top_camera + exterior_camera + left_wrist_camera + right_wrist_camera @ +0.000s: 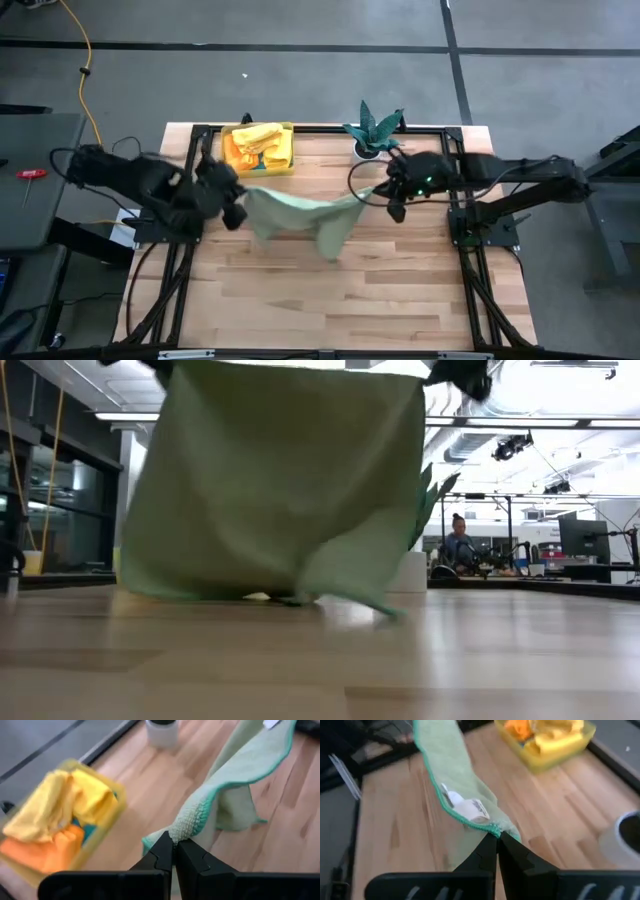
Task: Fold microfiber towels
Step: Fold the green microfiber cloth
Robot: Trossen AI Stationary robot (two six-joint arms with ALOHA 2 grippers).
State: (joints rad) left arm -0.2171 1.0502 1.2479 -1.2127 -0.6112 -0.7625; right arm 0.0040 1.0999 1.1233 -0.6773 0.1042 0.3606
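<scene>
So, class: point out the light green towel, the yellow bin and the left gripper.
light green towel (300, 212): high view, middle of the hanging cloth.
yellow bin (288, 160): high view, its right rim.
left gripper (174, 849): left wrist view, between fingertips.

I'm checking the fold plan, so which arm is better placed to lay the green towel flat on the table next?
Neither alone: left gripper and right gripper each pinch a corner of the light green towel, which hangs between them with its lower edge on the table. Both should lower together.
</scene>
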